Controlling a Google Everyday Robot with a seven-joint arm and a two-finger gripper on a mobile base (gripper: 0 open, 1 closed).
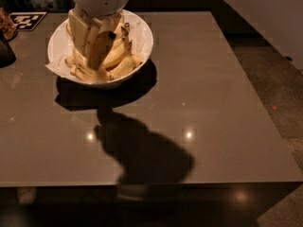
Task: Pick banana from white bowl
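Note:
The white bowl (142,37) stands at the far left of the brown table, with crinkled white paper at its rim and several spotted bananas (124,65) inside. My gripper (94,44) comes down from the top of the camera view into the bowl. Its pale fingers (78,30) are closed around one banana (102,51), which stands nearly upright between them above the others. The gripper's body hides the back of the bowl.
A black-and-white marker tag (28,19) lies at the table's far left corner, with a dark object (5,53) at the left edge. The table top (199,93) ends at the front and right. A white robot part (270,13) shows at the upper right.

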